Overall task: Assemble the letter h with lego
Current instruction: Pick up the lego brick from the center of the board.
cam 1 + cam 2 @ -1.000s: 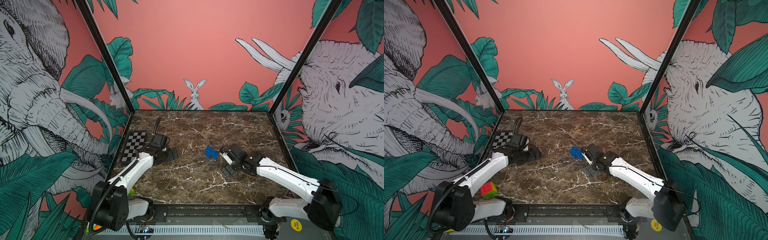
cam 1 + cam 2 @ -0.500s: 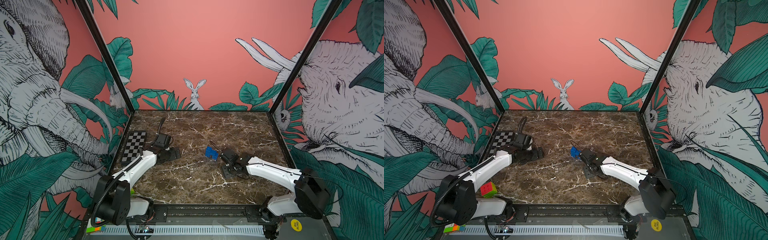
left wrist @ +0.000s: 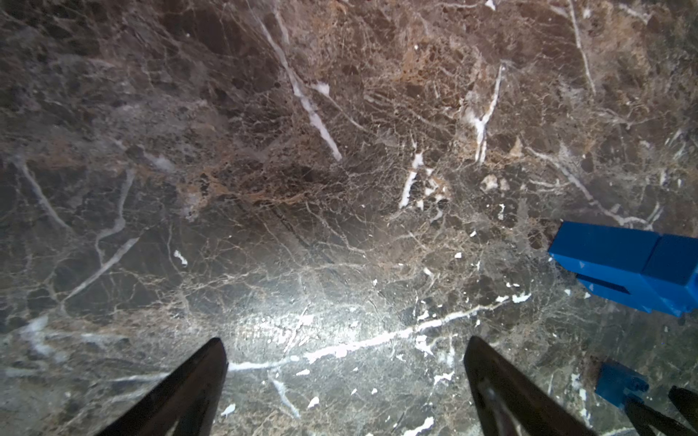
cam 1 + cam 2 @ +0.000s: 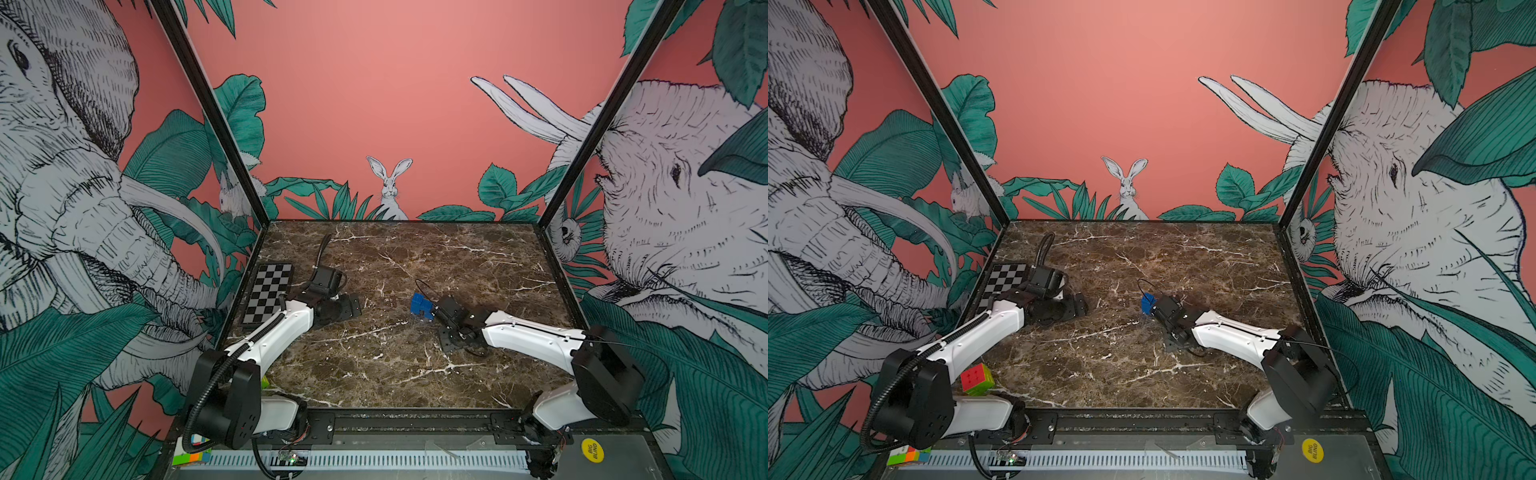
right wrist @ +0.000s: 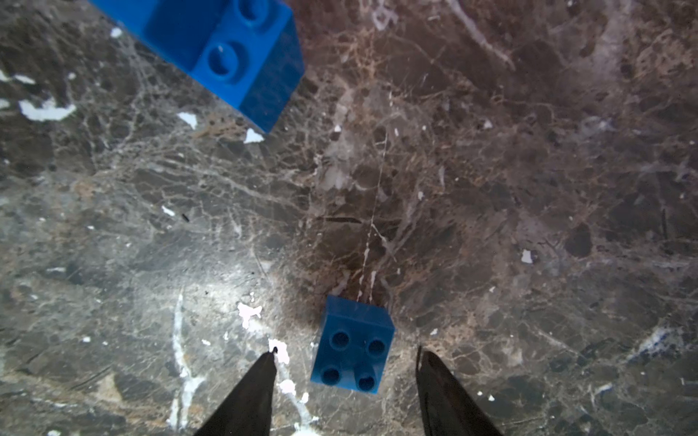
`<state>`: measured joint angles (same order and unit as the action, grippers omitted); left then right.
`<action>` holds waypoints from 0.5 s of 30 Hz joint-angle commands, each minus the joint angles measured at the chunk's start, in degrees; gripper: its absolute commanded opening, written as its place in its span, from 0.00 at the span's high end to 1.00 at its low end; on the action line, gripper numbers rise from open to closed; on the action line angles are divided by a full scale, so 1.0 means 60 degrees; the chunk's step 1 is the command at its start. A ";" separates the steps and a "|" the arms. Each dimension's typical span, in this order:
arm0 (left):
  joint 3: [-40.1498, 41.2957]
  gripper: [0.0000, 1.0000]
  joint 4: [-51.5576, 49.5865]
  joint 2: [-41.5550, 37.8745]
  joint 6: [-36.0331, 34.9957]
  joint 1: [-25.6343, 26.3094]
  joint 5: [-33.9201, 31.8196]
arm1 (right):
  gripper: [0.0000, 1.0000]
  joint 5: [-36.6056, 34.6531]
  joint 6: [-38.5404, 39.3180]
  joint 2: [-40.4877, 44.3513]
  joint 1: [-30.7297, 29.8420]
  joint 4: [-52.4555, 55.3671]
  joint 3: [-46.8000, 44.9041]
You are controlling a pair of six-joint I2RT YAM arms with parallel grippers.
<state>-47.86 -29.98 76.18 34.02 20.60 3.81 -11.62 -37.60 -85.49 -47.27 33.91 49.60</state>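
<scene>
The square blue brick (image 5: 353, 345) sits studs-up on the marble tabletop (image 5: 528, 188), directly between the fingers of my right gripper (image 5: 346, 350). Those jaws are partway apart, and I can see a strip of marble on each side of the brick, so it is bracketed but not gripped. The fingertips are dark against dark stone, so I read those gaps with some caution.

A little farther out, apart from that brick, is the stack of blue bricks (image 5: 234, 49): several pieces joined, with two studs showing at its nearer end. I cannot tell whether it stands upright or lies on its side. In both top views the stack (image 4: 422, 306) (image 4: 1147, 303) is a blue clump near the middle of the table, just beside the nose of the right gripper. The single brick is hidden under the gripper there.

My left gripper (image 3: 344, 339) is low over bare marble on the left side, near the checkerboard (image 4: 268, 297) and well apart from the bricks. Its jaws are spread wide and hold nothing. Its wrist camera also catches the stack (image 3: 634, 271) and the square brick (image 3: 619, 381).

A puzzle cube (image 4: 977, 378) rests at the near left corner, beside the left arm.
</scene>
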 commanded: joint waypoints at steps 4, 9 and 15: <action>-0.0173 0.01 -0.0160 0.0018 -0.0072 0.0051 -0.0140 | 0.45 -0.0311 -0.0478 -0.0456 -0.0021 -0.0018 -0.0094; -0.0215 0.01 -0.0241 0.0047 -0.0118 0.0053 -0.0163 | 0.46 -0.0394 -0.0628 -0.0494 -0.0004 -0.0242 -0.0280; -0.0241 0.01 -0.0305 0.0073 -0.0159 0.0043 -0.0211 | 0.54 -0.0459 -0.0676 -0.0619 0.0026 -0.0357 -0.0295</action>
<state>-47.88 -30.15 76.51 33.39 20.60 3.53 -12.95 -40.71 -88.77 -47.27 32.47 48.49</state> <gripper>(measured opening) 0.991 0.470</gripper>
